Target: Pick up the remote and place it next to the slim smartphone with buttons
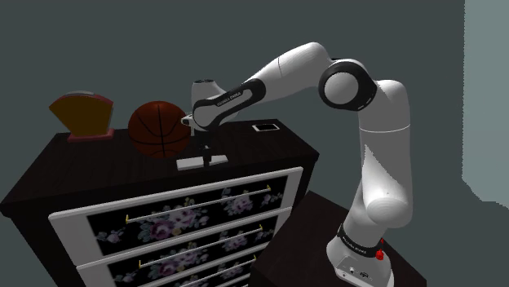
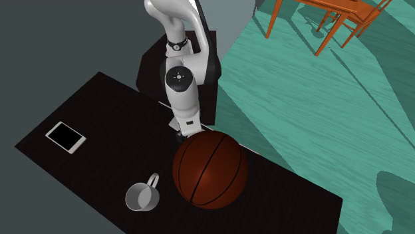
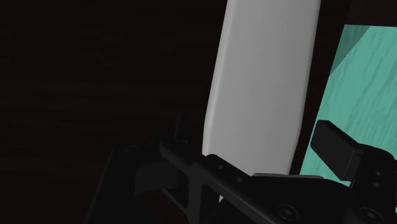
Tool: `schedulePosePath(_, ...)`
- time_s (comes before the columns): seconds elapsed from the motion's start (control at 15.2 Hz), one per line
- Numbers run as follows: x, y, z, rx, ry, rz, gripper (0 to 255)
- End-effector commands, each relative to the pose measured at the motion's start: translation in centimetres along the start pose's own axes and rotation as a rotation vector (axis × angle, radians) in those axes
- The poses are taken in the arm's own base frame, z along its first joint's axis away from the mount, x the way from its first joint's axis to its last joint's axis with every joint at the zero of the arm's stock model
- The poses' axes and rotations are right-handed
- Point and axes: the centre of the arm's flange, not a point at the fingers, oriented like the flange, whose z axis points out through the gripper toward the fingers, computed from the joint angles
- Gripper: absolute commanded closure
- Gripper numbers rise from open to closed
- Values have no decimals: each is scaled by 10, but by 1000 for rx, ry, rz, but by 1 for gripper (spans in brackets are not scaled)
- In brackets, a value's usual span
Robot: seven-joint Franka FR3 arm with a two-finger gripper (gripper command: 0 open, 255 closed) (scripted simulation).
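A: End effector point(image 3: 257, 130)?
B: Open, fingers point(image 3: 337, 145) straddling the grey remote point(image 3: 267, 70), not touching.
A: Where's the remote?
B: Mid-frame in the shoulder view, at the dresser point(image 1: 261, 151) front edge; phone point(image 1: 266, 126) further right.

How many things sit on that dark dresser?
5: basketball mid-top, grey mug beside it, smartphone near the stand, brown fan-shaped thing at the far end, pale remote under the gripper. Others may be hidden.
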Motion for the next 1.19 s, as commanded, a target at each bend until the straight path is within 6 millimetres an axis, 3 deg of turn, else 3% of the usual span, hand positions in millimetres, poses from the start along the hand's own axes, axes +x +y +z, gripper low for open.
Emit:
schedulePosePath(0.0,0,0,0,0,0,0,0)
schedulePosePath(0.26,0,0,0,0,0,0,0)
schedulePosePath(0.33,0,0,0,0,0,0,255)
schedulePosePath(0.92,0,0,0,0,0,0,255)
schedulePosePath(1.12,0,0,-15,0,0,0,255)
